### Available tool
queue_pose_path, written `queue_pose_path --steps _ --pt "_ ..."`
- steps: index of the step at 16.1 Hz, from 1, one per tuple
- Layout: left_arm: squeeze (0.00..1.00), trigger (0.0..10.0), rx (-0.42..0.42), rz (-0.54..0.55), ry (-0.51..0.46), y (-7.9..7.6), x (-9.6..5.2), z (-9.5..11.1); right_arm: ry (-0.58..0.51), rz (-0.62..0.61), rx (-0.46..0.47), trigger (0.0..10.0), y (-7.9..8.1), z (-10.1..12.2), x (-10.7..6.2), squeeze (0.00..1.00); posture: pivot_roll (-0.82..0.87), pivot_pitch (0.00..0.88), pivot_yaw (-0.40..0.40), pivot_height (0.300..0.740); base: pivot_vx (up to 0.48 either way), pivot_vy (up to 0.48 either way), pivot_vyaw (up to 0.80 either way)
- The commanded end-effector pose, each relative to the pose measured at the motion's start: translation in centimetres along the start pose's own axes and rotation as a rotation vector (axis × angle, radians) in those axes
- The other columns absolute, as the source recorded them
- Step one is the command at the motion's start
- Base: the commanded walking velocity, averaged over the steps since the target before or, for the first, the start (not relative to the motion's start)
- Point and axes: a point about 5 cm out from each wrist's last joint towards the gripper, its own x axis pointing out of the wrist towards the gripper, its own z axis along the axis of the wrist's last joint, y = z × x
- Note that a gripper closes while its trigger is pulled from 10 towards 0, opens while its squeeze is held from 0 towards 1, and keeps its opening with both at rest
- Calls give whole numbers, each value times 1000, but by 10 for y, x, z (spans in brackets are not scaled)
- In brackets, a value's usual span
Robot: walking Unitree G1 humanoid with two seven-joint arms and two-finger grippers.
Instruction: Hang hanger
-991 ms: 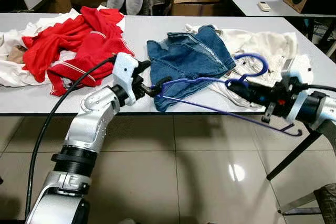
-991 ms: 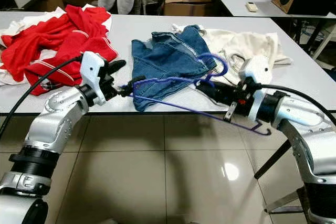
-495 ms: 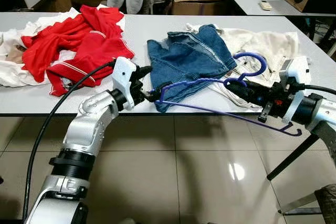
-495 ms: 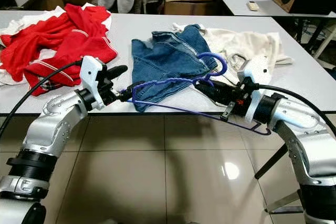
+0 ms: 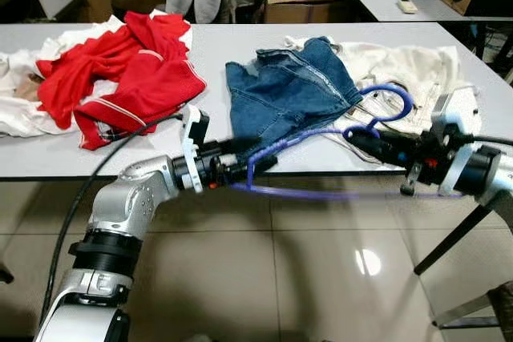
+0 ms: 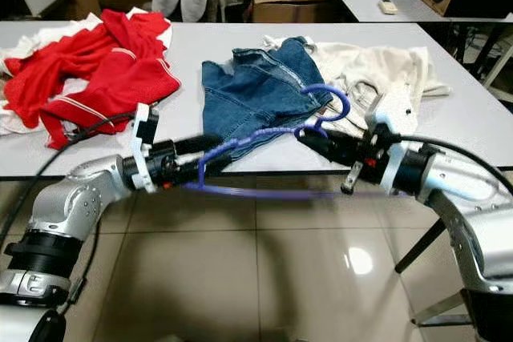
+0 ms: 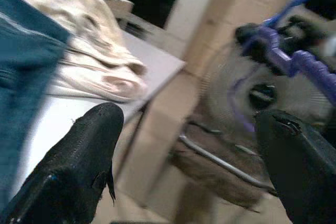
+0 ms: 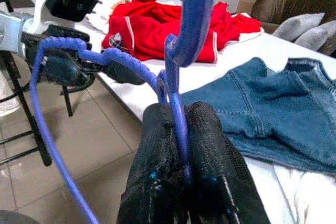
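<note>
Hanger (image 5: pixel 321 130) neck clamped in right gripper (image 8: pixel 181 129) jaws, left gripper (image 5: pixel 260 164) at its shoulder

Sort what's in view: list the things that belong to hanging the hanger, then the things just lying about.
Job:
blue hanger
right pincer, shut on its neck
left pincer, at its other end

Lying about:
denim garment
red clothes
cream garment
table

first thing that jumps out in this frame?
The blue hanger, stretched between both arms just off the table's front edge: the right gripper is shut on its neck below the hook, the left gripper at its far end. Behind it lie denim shorts mid-table and a red garment to the left.
</note>
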Motion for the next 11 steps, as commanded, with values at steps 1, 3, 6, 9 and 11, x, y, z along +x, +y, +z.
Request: queue_pose_path --steps 1,3,6,9,11 --pt "1000 10000 -13 -234 -21 -20 29 12 -5 48 -14 10000 11 1 8 0 -154 0 76 740 0 0 0" --pt "1000 10000 -62 -298 -40 -25 25 19 52 -25 -7 10000 6 -7 2 0 -166 0 94 740 0 0 0" --pt "1000 10000 -126 -153 -267 -12 31 39 47 -152 2 10000 0 -12 6 0 -169 0 101 740 0 0 0" --pt "1000 10000 -84 88 -376 6 31 51 -26 -222 15 10000 -3 -9 8 0 -166 0 94 740 0 0 0" --pt "1000 10000 -38 122 -354 3 32 50 -58 -242 25 10000 -4 -8 9 0 -163 0 91 740 0 0 0"
